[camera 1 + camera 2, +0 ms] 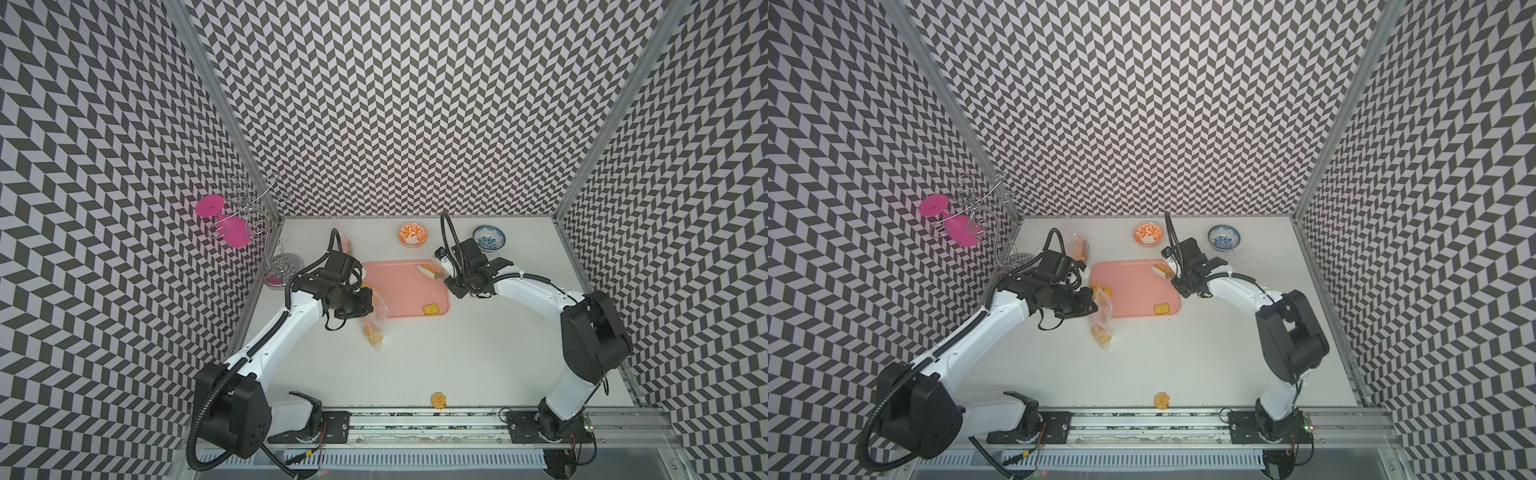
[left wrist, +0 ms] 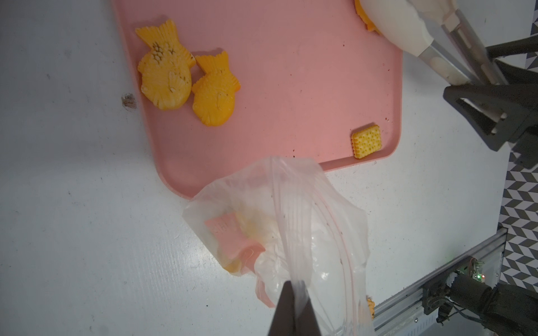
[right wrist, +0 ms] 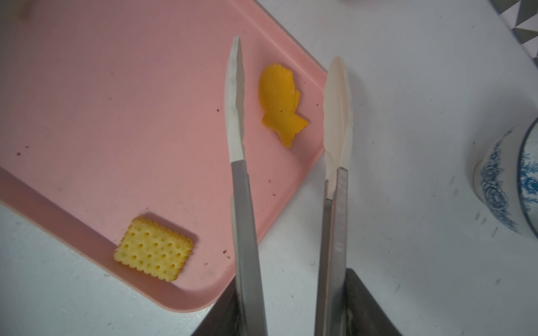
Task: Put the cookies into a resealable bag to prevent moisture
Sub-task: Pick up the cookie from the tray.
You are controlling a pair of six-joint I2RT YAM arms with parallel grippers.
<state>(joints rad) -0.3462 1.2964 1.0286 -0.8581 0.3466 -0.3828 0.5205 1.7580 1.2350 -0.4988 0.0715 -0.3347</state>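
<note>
A pink tray [image 1: 399, 291] holds the cookies: two yellow fish [image 2: 166, 78] [image 2: 214, 93], a square cracker [image 3: 153, 249] in a corner, and another fish [image 3: 281, 103] at the far corner. A flower-shaped cookie [image 1: 439, 400] lies at the table's front edge. A clear resealable bag [image 2: 276, 221] with several cookies inside hangs beside the tray. My left gripper [image 2: 295, 286] is shut on its rim. My right gripper [image 3: 291, 305] is shut on a pair of tongs [image 3: 244, 218]. The white tong tips stand apart on either side of the far fish without touching it.
An orange patterned bowl [image 1: 412, 234] and a blue-and-white bowl [image 1: 489, 237] stand behind the tray. Another small bag with orange contents [image 1: 1077, 247] lies at the back left. A wire rack with pink glasses [image 1: 249, 216] fills the left corner.
</note>
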